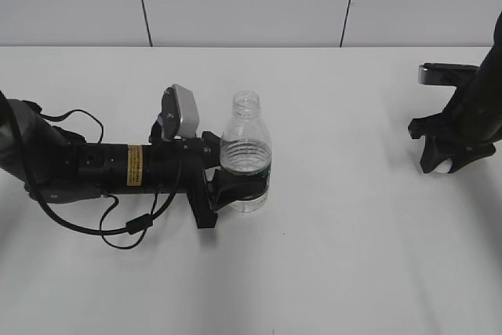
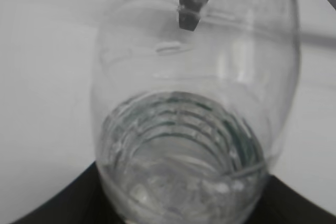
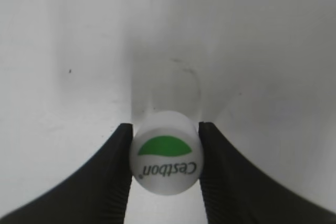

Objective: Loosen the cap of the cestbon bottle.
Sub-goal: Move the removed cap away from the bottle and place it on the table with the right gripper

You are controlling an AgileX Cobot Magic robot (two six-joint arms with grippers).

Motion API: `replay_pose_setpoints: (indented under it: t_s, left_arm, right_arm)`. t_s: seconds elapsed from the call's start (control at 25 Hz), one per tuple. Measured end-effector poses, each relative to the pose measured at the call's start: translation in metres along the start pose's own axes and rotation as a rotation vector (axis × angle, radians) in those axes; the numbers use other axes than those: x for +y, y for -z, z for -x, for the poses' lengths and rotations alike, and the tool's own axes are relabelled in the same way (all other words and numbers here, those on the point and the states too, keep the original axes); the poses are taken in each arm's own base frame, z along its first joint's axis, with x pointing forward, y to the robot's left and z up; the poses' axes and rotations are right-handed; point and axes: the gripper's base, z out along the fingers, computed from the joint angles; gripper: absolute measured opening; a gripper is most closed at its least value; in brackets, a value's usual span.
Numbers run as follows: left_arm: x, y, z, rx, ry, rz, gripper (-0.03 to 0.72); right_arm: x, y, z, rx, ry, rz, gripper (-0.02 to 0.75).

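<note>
The right gripper (image 3: 166, 145) is clamped on the cap (image 3: 166, 160), low over the table (image 1: 353, 272) at the far right. The risk I judge: the small cap slipping from the pads and rolling off. The left gripper (image 1: 227, 182) is closed around the cestbon bottle (image 1: 246, 154), upright near centre with its neck bare; a loosened hold could tip it and spill. Only the right wrist view shows the cap's logo; the exterior view alone shows both arms well apart.
</note>
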Motion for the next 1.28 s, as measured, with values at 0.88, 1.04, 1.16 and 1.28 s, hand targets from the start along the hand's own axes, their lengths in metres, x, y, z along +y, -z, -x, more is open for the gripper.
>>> replay_pose_setpoints:
  t_s: [0.88,1.04,1.16,1.28]
  left_arm:
    - [0.0002,0.0000,0.0000,0.000,0.004,0.002,0.372]
    - [0.0002,0.0000,0.0000,0.000,0.004,0.002,0.372]
    - [0.0002,0.0000,0.0000,0.000,0.004,0.002,0.372]
    - [0.0007,0.0000,0.0002,-0.002,0.006,0.007,0.372]
  right_arm:
    - [-0.0007,-0.0014,-0.0004,0.007,0.003,-0.005,0.371]
    - [-0.0007,-0.0014,-0.0004,0.007,-0.022,-0.005,0.471]
    - [-0.0007,-0.0012,-0.0002,0.007,-0.039,-0.005,0.516]
    - [-0.0002,0.0023,0.0023,0.017,-0.044,-0.001,0.528]
